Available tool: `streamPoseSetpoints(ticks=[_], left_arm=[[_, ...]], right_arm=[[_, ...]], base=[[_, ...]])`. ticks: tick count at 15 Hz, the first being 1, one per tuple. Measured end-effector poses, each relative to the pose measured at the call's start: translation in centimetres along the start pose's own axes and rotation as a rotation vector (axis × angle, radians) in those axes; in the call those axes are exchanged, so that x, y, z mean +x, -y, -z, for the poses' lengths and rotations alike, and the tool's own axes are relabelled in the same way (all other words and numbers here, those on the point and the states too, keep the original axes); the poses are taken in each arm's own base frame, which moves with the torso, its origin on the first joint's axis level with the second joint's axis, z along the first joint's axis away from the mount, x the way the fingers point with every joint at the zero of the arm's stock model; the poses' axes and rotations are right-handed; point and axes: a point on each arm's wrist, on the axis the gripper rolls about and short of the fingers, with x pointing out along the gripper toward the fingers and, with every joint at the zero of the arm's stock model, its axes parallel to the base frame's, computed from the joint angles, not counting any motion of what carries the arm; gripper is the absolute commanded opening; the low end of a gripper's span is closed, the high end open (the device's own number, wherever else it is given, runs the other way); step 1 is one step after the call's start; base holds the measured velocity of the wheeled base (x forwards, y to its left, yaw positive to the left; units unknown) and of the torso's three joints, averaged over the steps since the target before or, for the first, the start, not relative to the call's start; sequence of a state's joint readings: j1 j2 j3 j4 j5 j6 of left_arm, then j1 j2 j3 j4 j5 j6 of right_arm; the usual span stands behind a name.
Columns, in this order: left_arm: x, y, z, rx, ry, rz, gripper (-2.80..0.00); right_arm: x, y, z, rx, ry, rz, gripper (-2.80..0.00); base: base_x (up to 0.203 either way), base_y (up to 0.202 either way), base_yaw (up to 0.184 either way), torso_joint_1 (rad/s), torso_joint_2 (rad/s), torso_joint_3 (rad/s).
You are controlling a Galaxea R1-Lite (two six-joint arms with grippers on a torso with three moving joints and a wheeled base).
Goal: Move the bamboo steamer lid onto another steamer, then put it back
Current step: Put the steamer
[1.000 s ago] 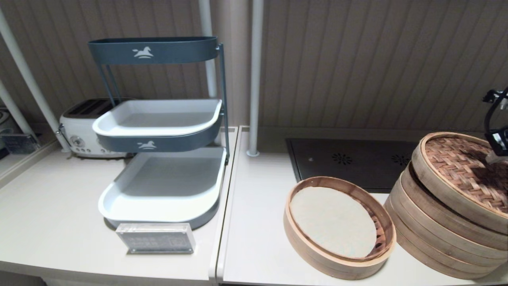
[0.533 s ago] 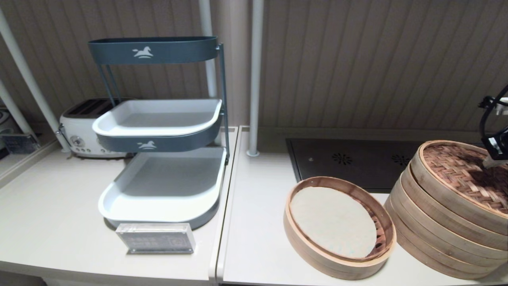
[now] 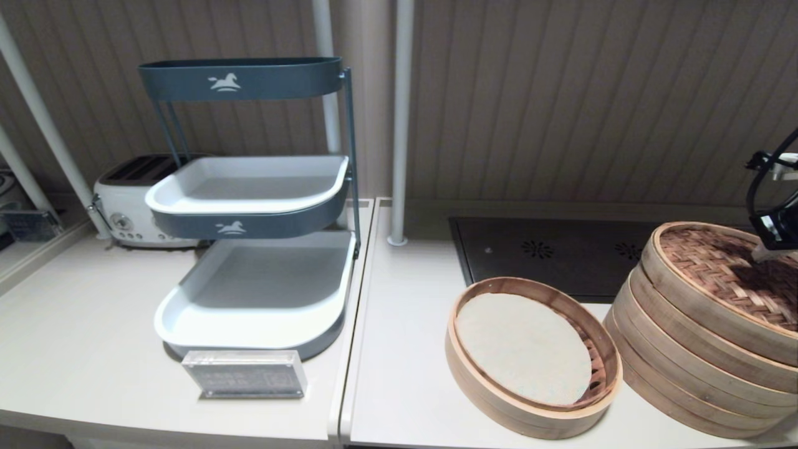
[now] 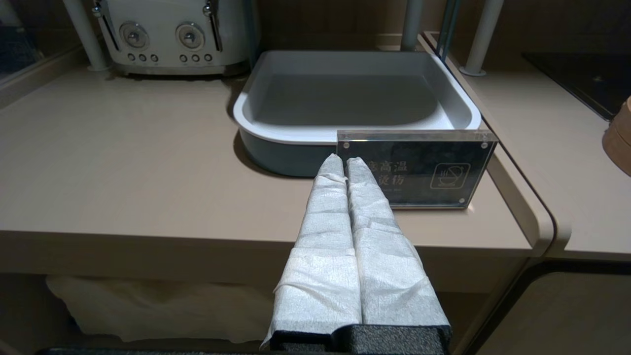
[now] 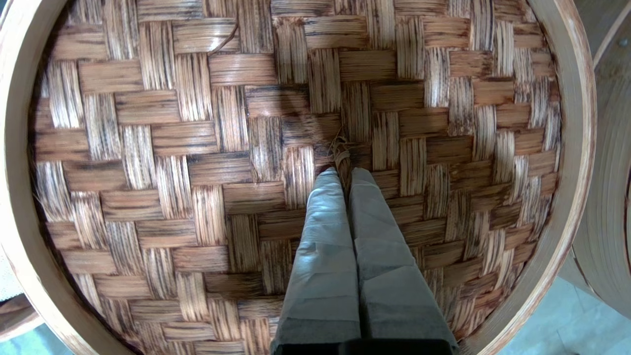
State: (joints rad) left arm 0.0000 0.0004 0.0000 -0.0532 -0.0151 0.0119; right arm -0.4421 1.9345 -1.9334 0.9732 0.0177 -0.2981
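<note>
The bamboo steamer lid (image 3: 723, 284) sits tilted atop another steamer (image 3: 692, 380), beside the open low steamer (image 3: 530, 411). The right hand (image 5: 343, 172) pinches the small knot handle (image 5: 340, 153) at the lid's centre. A steady, level placement, I judge, avoids slipping. The left hand (image 4: 342, 160), closed and empty, idles before the surface (image 4: 123, 162).

Bamboo steamer lid (image 3: 726, 284): round, shallow, reddish-brown herringbone weave, pale hoop rim, small twisted loop at centre. Sits tilted atop the other steamer, far edge higher. My right pincer (image 5: 343, 173) is closed on its centre loop.

Another steamer (image 3: 679, 368): stacked pale bamboo hoops, at right on the surface.
</note>
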Motion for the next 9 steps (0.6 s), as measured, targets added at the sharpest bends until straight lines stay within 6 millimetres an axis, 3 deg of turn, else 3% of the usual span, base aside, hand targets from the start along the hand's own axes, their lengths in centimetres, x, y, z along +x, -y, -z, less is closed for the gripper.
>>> streamPoseSetpoints(ticks=[9], left_arm=[[0.00,0.00,0.00,0.000,0.000,0.000,-2.80]], right_arm=[[0.24,-0.09,0.07,-0.002,-0.014,-0.007,-2.80]], base=[[0.000,0.000,0.000,0.000,0.00,0.000]])
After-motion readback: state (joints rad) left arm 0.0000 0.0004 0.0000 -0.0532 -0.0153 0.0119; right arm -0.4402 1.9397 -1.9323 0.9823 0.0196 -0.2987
